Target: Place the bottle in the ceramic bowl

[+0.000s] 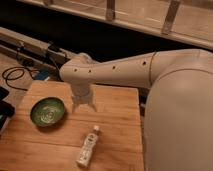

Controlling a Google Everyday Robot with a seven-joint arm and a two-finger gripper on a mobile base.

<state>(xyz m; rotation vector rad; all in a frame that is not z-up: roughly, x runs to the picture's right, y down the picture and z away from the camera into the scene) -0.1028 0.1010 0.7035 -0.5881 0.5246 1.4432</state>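
Note:
The slim pale bottle (pixel 88 146) with a white cap lies on its side on the wooden table (pixel 115 125), near the front edge, cap pointing away. The green ceramic bowl (pixel 47 111) sits at the table's left, holding nothing. My gripper (pixel 83 106) hangs from the white arm over the table's middle, pointing down, to the right of the bowl and behind the bottle, apart from both.
The large white arm (pixel 150 67) crosses from the right above the table's far edge. Black cables (pixel 15 75) and a dark object lie on the floor to the left. A dark wall and rails run along the back.

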